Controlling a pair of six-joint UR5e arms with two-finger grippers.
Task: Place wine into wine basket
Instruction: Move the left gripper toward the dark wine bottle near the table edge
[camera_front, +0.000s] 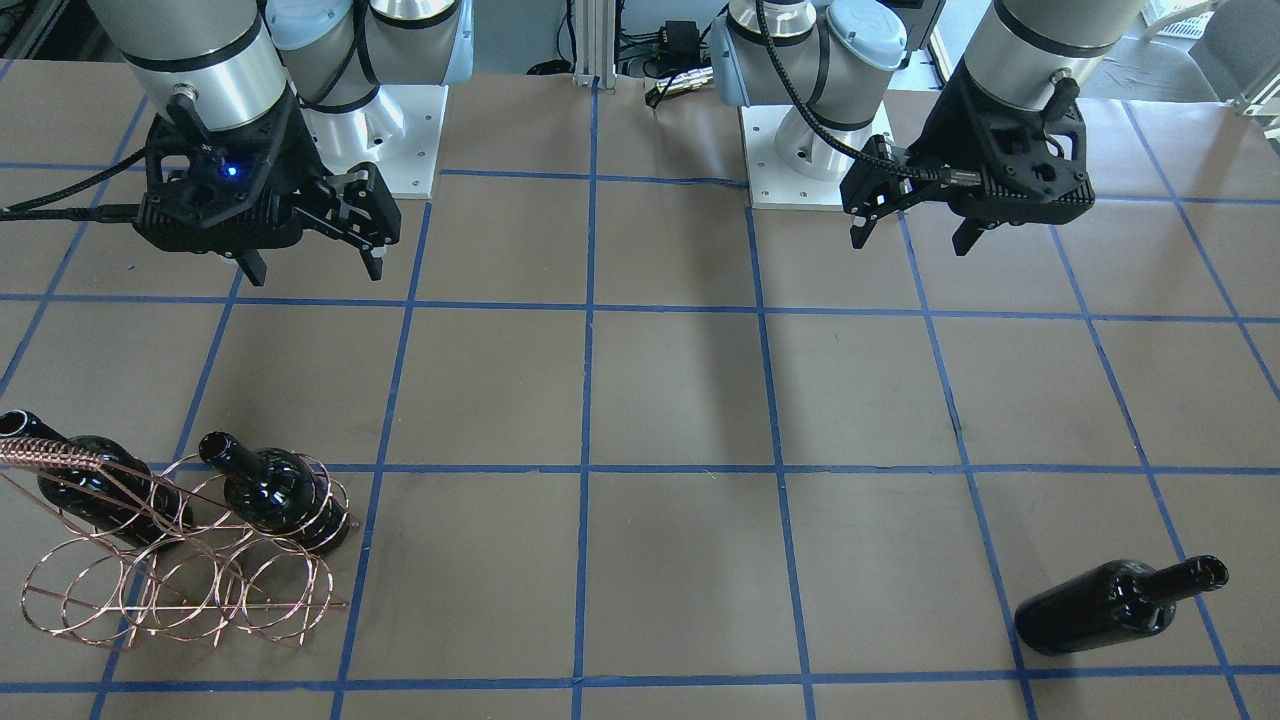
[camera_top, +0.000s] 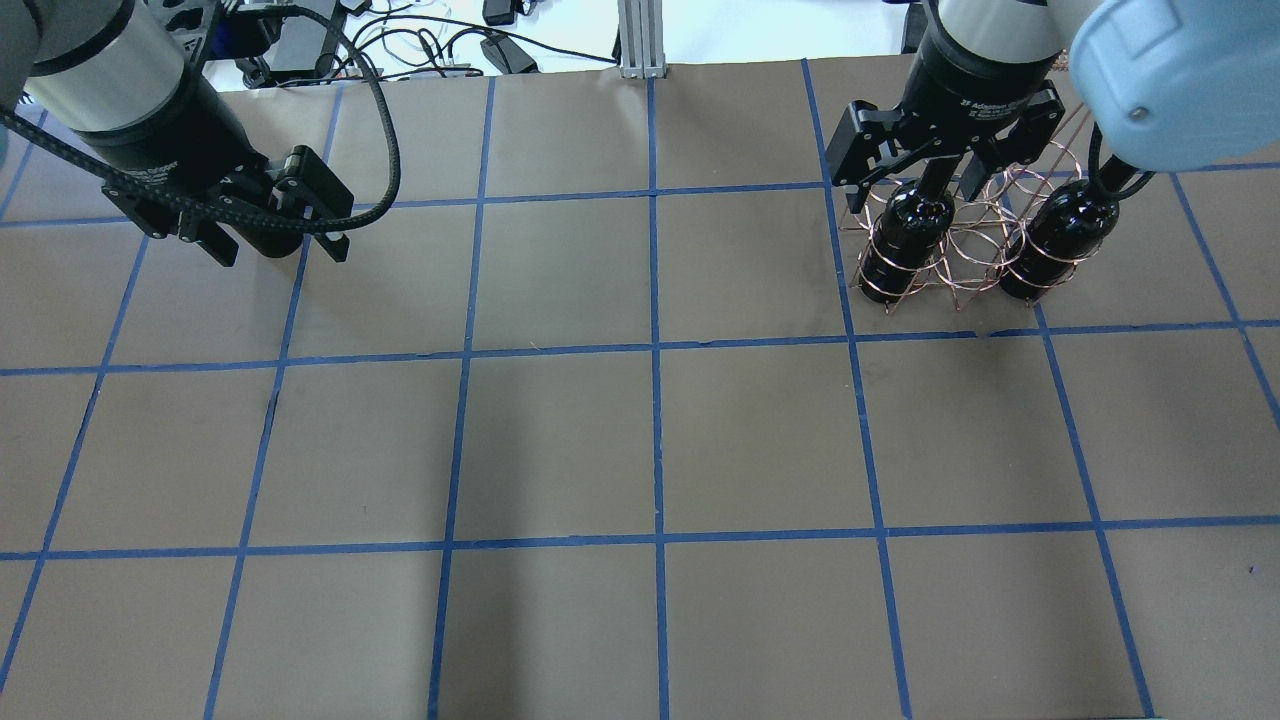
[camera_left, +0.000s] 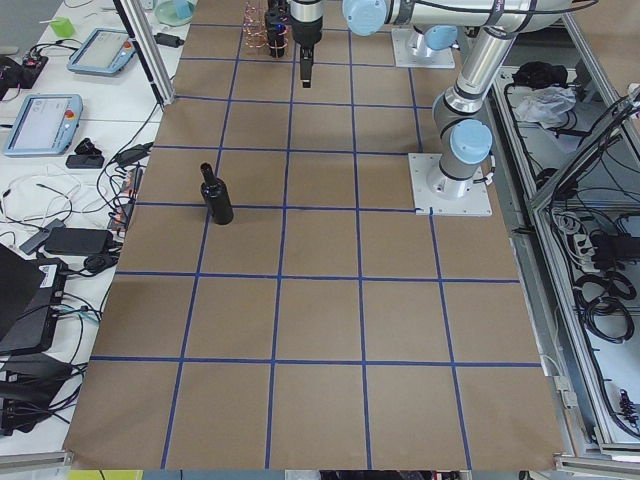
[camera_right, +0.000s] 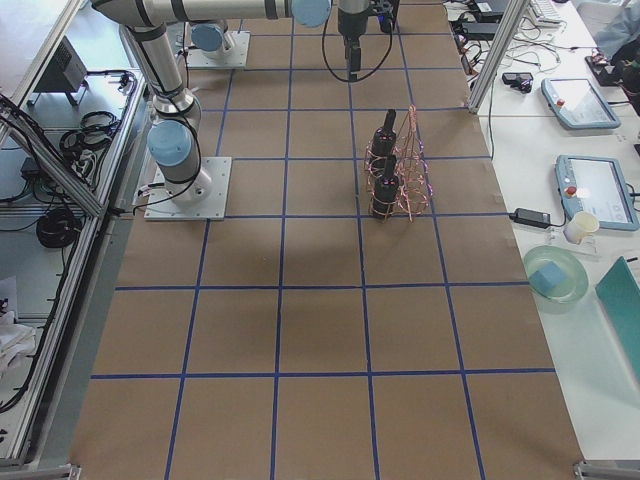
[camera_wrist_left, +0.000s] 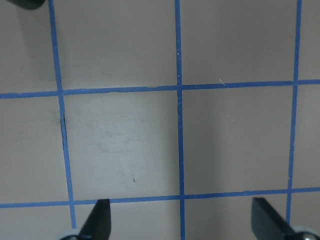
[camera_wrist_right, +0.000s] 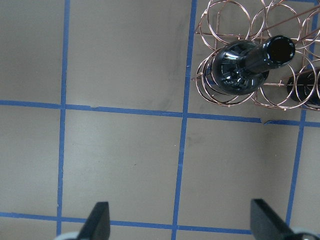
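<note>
The left end effector (camera_front: 912, 238) and right end effector (camera_front: 315, 268) are held wide open and empty above the bench (camera_front: 680, 400), likely poised for an approach. The wine (camera_front: 1120, 605), of smooth, glossy near-black glass, is stood upright on the robot's left. It is kept well apart from the thin copper-wire wine basket (camera_front: 215, 575), in whose round rings two bottles (camera_front: 272, 492) are already cradled.

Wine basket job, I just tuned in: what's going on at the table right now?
Two wine bottles sit in the wine basket on the robot's right side, with an empty ring between them. The third bottle stands upright on the table on the left side, untouched. Both the left gripper and the right gripper are open, empty and raised above the table, neither at a bottle.
</note>
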